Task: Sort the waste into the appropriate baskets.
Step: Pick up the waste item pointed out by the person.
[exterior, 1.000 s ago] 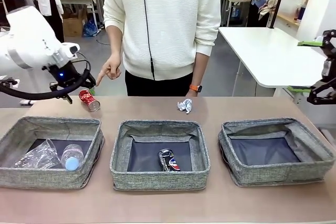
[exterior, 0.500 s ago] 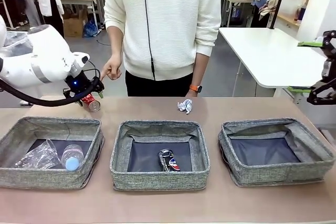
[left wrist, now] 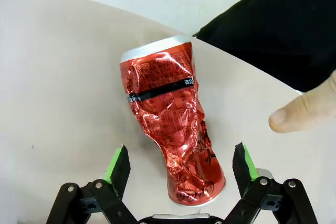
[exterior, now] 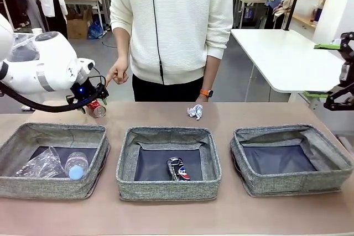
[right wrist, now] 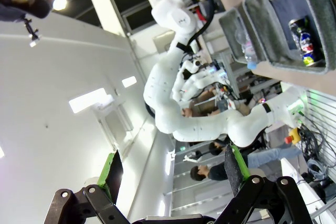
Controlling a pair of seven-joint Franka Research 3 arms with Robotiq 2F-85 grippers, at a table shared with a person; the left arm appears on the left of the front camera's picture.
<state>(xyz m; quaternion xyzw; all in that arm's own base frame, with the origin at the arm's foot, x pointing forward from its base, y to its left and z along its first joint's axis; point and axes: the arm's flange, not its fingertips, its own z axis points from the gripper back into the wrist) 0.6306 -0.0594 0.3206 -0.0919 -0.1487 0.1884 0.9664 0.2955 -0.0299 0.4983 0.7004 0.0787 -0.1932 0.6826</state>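
The left gripper (left wrist: 180, 156) is spread wide and grasps nothing. Its green-padded fingers (left wrist: 118, 157) stand either side of the narrow end of the crushed red can (left wrist: 163, 114), which lies on the beige worktop (left wrist: 52, 77). A person's fingertip (left wrist: 302, 111) points in from beyond one finger. On the robot's side of this gripper sit three grey woven-fabric baskets. The nearest one (exterior: 55, 131) holds a clear plastic bag (exterior: 38, 165) and a clear plastic bottle (exterior: 76, 165), and the middle one (exterior: 166, 132) holds a dark blue-silver can (exterior: 177, 168). A crumpled white paper wad (exterior: 194, 111) lies farther along the worktop. The right gripper (right wrist: 172, 163) hangs released and empty, off beside the third basket (exterior: 287, 132).
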